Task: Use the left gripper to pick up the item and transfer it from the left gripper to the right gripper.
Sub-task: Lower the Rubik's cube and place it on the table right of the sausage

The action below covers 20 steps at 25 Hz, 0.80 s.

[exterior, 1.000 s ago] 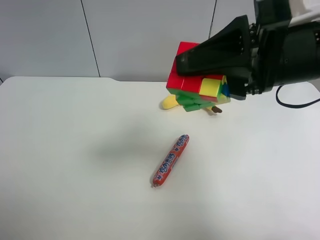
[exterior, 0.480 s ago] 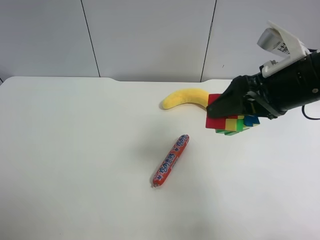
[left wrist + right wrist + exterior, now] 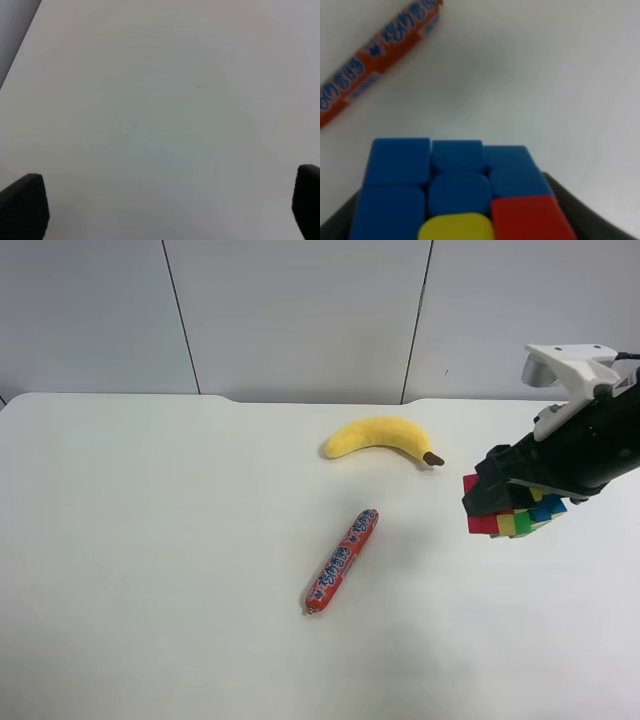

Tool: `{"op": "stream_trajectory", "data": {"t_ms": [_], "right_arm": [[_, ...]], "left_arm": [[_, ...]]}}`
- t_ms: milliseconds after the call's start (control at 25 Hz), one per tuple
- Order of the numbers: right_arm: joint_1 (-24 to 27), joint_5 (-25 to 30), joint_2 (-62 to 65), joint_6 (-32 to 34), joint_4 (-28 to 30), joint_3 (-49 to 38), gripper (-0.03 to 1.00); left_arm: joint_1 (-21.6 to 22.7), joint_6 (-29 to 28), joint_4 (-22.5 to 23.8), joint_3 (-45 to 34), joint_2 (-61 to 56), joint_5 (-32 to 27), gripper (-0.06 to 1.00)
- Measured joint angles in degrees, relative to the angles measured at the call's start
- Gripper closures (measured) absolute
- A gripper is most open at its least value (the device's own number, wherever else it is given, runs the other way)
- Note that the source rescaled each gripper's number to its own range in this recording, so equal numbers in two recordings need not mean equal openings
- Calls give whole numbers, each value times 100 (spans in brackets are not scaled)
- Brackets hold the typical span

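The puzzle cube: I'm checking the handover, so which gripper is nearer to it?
Right. The right gripper is clamped on the puzzle cube. The left gripper is open over bare table, with no cube in its view.

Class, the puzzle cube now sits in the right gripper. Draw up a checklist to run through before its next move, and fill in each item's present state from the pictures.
1. Puzzle cube is held by the right gripper: ok, the right wrist view shows the cube filling the space between the jaws.
2. Left gripper has let go: ok, its jaws stand wide apart over bare table.
3. Cube is off the table: ok; in the high view it looks raised.
4. Banana is apart from the cube: ok.
5. Sausage stick is apart from the cube: ok.
6. Grip is firm: cannot tell, the contact points are hidden.
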<state>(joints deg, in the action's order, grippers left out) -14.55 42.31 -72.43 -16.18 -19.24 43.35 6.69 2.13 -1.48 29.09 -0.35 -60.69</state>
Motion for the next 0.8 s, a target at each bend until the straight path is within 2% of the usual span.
{"op": "stream_trajectory", "data": {"t_ms": [160,560,720,800], "right_arm": [[-71,0,-294,0,128,4,97],[-941,203,-1234,363,872,653,97],[-1046,174,-1695,738,1405,740,97],[-1046,80,-1924,1034,1853,740,97]], "left_arm": [[0,0,0,0,0,0,-5],[0,0,0,0,0,0,-5],[0,0,0,0,0,0,-5],[0,0,0,0,0,0,-5]]}}
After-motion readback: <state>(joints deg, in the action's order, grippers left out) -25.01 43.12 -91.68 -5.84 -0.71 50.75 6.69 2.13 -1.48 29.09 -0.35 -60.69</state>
